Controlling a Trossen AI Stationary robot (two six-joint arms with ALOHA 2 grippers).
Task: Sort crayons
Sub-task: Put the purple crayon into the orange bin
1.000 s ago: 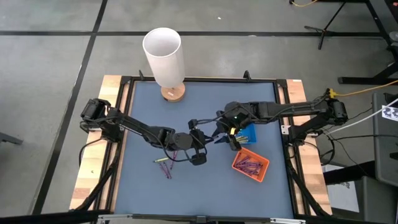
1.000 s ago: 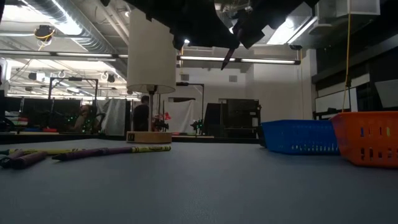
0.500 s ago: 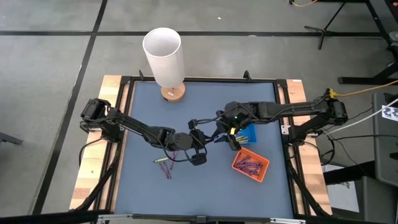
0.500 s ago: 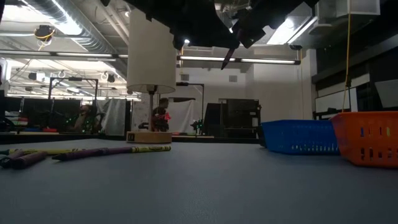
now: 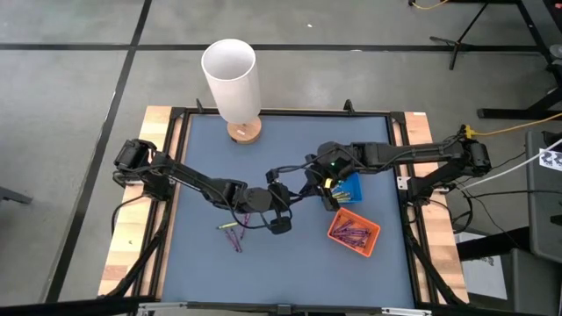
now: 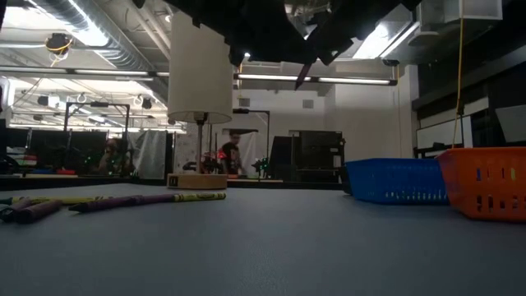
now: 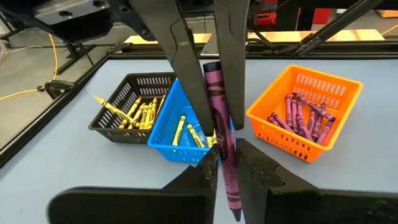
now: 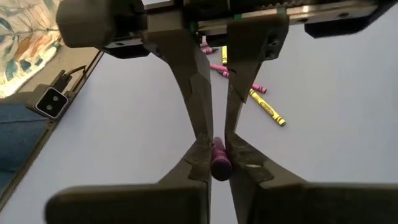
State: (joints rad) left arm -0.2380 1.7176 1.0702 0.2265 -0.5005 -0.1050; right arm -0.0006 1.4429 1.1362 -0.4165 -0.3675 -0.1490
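Purple crayon (image 7: 221, 146) held by two grippers above mid-table

High view: left gripper (image 5: 294, 195) meets right gripper (image 5: 309, 190) beside the blue tray (image 5: 349, 190). Left wrist: both pinch the crayon. Right wrist: loose crayons (image 8: 249, 74) lie below (yellow and purple).

Purple crayon (image 7: 221, 134) pinched mid-air between both my grippers, frame centre; loose crayons (image 5: 234, 233) on mat, lower left.

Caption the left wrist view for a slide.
Both grippers pinch one purple crayon mid-handover above the black tray, blue tray and orange tray.
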